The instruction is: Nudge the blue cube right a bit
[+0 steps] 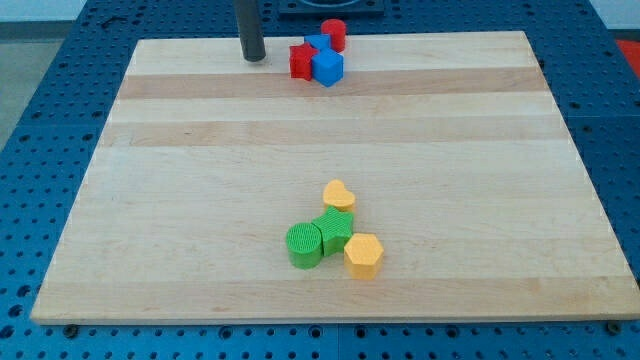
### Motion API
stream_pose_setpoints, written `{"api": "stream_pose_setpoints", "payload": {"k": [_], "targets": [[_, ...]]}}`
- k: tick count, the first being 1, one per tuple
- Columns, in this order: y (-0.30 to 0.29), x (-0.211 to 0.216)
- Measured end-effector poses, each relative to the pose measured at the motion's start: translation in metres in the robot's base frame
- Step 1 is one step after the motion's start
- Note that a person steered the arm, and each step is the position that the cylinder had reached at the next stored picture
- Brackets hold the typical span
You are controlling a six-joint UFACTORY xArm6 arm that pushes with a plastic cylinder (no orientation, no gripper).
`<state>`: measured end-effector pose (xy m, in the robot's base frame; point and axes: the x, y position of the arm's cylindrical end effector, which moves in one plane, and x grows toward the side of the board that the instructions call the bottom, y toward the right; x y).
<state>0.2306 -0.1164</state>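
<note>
Blue cube (327,67) sits near the board's top edge, touching a red block (301,62) on its left side. Approach step, by the look of it: my tip (253,57) stands left of that cluster, apart from it, with no claw to open or close. Next calls for reaching the cube's left face, blocked by the red one. Counted: two blue (318,43), perhaps, one half hidden; two red (334,34); two yellow (339,194) (364,255); two green (304,246) (334,229).
</note>
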Motion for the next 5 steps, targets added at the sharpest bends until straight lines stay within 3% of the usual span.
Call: {"api": "stream_pose_setpoints", "payload": {"k": [2, 3, 4, 5], "targets": [[0.017, 0.115], [0.035, 0.116], [0.087, 0.077], [0.156, 0.067]]}}
